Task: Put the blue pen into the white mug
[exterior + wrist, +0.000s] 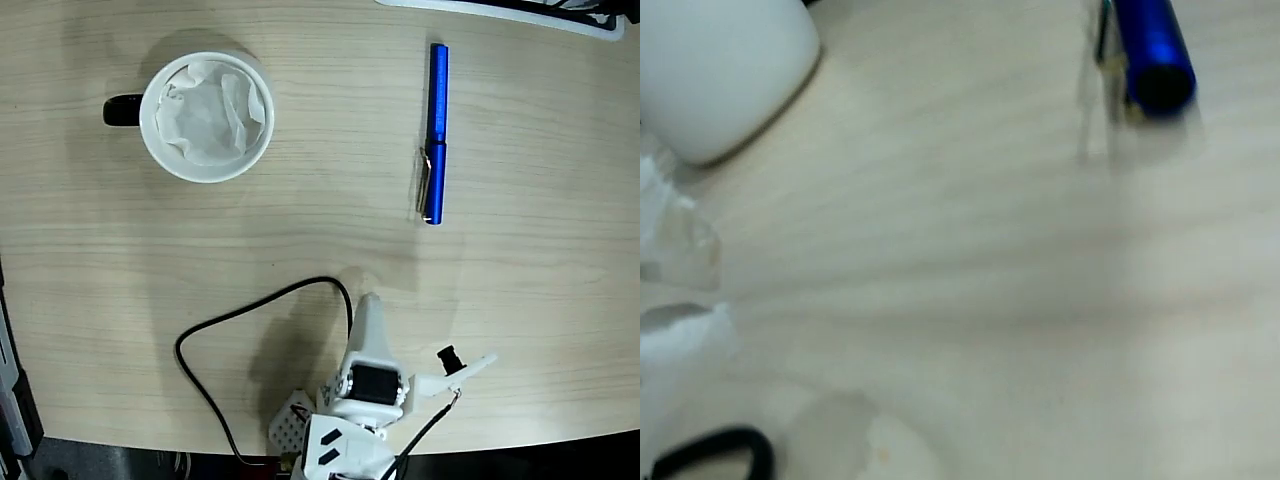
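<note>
I see the blue pen [436, 133] lying flat on the bench [300, 230], well right of the white mug [207, 116]. Hand [368, 312] near bench's front edge; fingers' state: cannot tell.

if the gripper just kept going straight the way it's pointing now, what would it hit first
Probably nothing but bare table. In the fixed view the gripper points up the picture, between the white mug on the left and the blue pen on the right. Height is unclear.
</note>
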